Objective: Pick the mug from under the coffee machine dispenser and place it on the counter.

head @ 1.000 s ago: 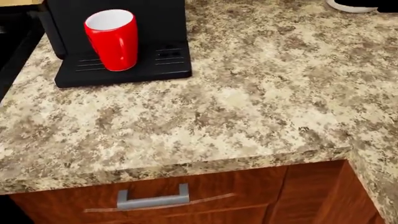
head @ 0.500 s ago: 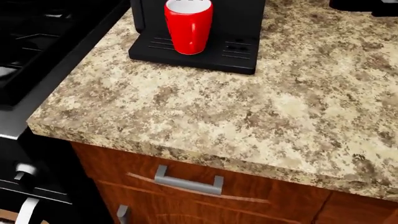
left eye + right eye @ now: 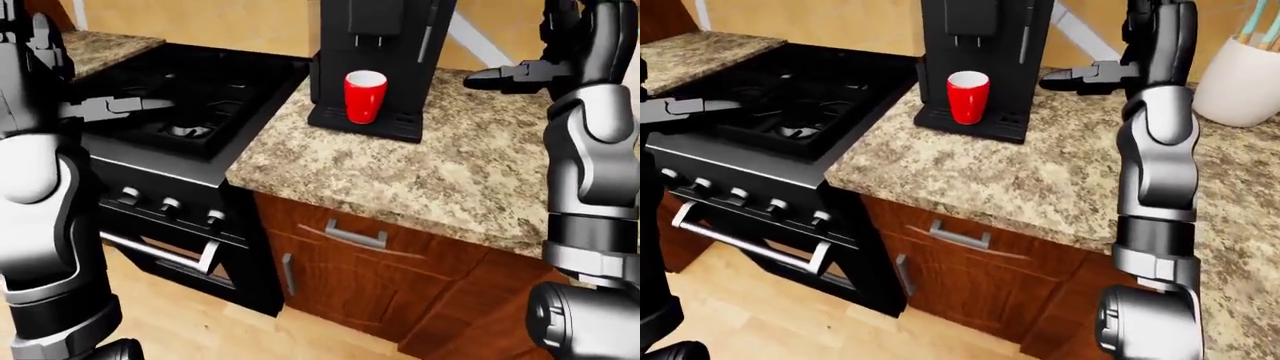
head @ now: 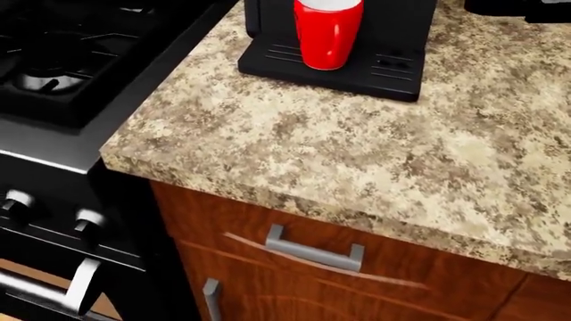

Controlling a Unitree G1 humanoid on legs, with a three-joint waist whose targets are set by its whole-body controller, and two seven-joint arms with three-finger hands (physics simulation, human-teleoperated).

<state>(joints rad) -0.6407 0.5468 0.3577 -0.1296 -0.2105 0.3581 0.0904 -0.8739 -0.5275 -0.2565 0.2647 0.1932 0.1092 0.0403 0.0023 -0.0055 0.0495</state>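
Nearest in the head view, a reddish-brown wooden cabinet front with a grey metal bar handle is sitting under the edge of the speckled beige-and-brown granite tabletop, and only part of the right hand is showing there, at the top right edge. The eye views are taking in more: the grey-and-black robot arms are rising at both sides of the picture, raised well clear of the tabletop. The left hand is reaching level over the black gas stove, its fingers stretched out straight and holding nothing. The right hand is hanging above the tabletop just right of the machine, fingers likewise extended flat and empty. Farther up, the glossy red cylindrical mug is standing upright on the ribbed drip tray of the tall black coffee machine, directly under its dispenser. Only the right-eye view is showing a white ceramic utensil jar at the far right.
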